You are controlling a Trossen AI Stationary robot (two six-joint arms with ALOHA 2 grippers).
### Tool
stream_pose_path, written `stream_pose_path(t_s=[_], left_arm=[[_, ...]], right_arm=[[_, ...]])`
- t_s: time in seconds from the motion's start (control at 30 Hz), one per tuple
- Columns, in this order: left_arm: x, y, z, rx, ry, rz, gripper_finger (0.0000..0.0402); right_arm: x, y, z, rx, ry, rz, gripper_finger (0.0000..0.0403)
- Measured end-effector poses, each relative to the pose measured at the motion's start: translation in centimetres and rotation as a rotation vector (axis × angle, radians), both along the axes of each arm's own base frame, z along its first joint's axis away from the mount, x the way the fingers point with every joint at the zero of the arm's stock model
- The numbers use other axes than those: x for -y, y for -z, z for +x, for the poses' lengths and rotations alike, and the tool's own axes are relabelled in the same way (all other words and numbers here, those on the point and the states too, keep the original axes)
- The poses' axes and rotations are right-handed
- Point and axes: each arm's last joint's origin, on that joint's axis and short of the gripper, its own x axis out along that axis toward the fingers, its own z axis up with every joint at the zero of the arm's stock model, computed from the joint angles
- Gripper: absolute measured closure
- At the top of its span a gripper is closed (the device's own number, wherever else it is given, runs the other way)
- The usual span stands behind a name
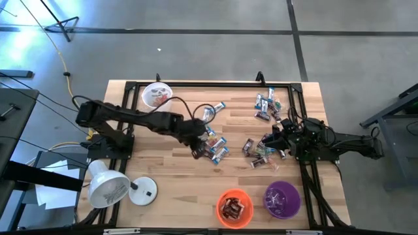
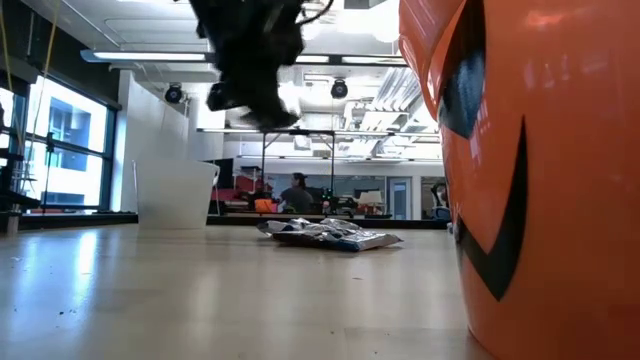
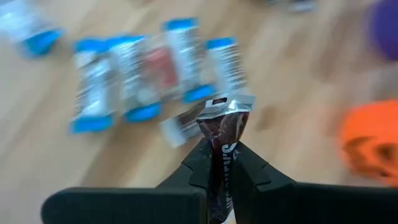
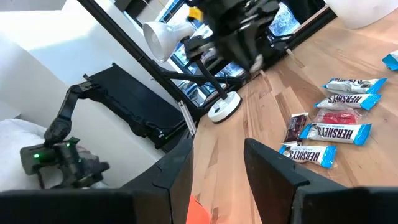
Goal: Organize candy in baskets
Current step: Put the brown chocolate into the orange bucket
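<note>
My left gripper point(image 1: 198, 149) hangs above the table's middle, shut on a dark brown candy bar point(image 3: 224, 123). In the low view it shows lifted at the top point(image 2: 250, 70). Below it lie several blue-and-white candy bars point(image 3: 134, 78) flat on the wood. My right gripper point(image 1: 270, 140) is open point(image 4: 217, 163) at the right, beside a scatter of candy point(image 1: 259, 151). The white basket point(image 1: 157, 95) stands at the far left. The orange basket point(image 1: 234, 207), with dark bars inside, and the purple basket point(image 1: 282, 199) stand at the near edge. My left gripper pinches the dark brown candy bar between its two fingers point(image 3: 249, 168). The bar lies along the fingers, and its crimped silver end point(image 3: 227, 104) sticks out past the tips. It is lifted clear of the table.
A white dome lamp point(image 1: 108, 186) with a round base point(image 1: 145, 190) stands at the near left corner. More candy lies near the far right edge point(image 1: 266, 103) and in the middle point(image 1: 217, 149). Bare wood spreads between the lamp and the orange basket. A person sits far behind the table point(image 2: 297, 193).
</note>
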Motion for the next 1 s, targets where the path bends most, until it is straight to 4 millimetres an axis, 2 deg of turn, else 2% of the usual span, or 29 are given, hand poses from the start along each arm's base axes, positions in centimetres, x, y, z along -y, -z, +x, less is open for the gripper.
stream_pose_path(t_s=[0.2, 0.33, 0.43, 0.6, 0.77, 1.0], left_arm=[[3.0, -1.0, 1.1, 0.172, 0.101, -0.056, 0.0386], [5.3, -2.0, 1.8, 0.318, 0.117, -0.089, 0.0387], [7.2, -2.1, 2.5, 0.406, 0.116, -0.116, 0.0387], [11.0, -1.1, 4.1, 0.408, 0.14, -0.2, 0.0387], [14.7, -1.0, 6.3, 0.392, 0.223, -0.206, 0.0387], [17.8, -1.7, 8.3, 0.4, 0.301, -0.203, 0.0387]], right_arm=[[0.0, 0.0, 0.0, 0.0, 0.0, 0.0, 0.0265], [0.0, 0.0, 0.0, 0.0, 0.0, 0.0, 0.0265], [0.0, 0.0, 0.0, 0.0, 0.0, 0.0, 0.0265], [0.0, 0.0, 0.0, 0.0, 0.0, 0.0, 0.0265], [0.0, 0.0, 0.0, -0.001, 0.0, 0.0, 0.0265], [0.0, 0.0, 0.0, -0.006, 0.0, 0.001, 0.0265]])
